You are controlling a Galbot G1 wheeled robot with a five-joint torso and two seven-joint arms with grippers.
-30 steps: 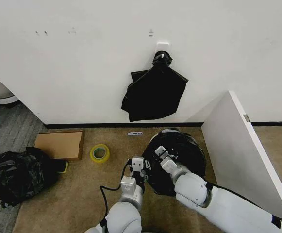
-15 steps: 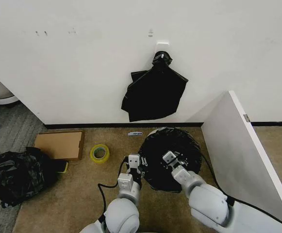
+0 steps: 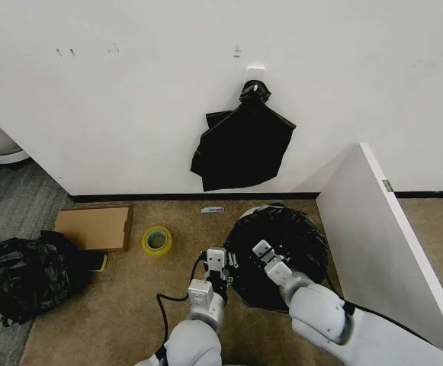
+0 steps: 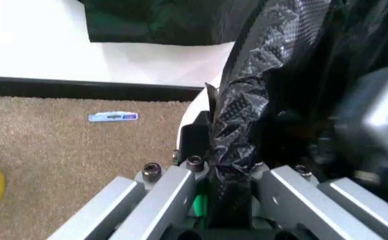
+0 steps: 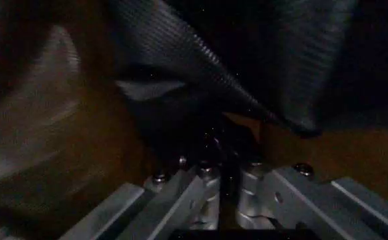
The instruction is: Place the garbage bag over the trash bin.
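Bag (image 3: 278,255) already sits draped over the bin (image 4: 195,111), black film covering the whole mouth just right of centre on the carpet, near the white partition (image 3: 389,252). What matters for you is where each gripper stands at the bin. Your left gripper (image 3: 215,268) is at the bin's left edge, jaws closed on a pleat of the bag; the left wrist view shows the film bunched between the fingers (image 4: 174,192), with a sliver of white bin wall just beyond it. Your right gripper (image 3: 271,259) reaches in over the near part of the mouth, its jaws drawn close together on dark film in the right wrist view, so I judge it gripping the bag too.

Your left grip lies on the left edge of the rim, your right one inside it, over the mouth. The far and right side, toward the partition, is the part neither arm holds, and your right arm is the nearer one to it. I judge any remaining pull should run outward and down over the rim.
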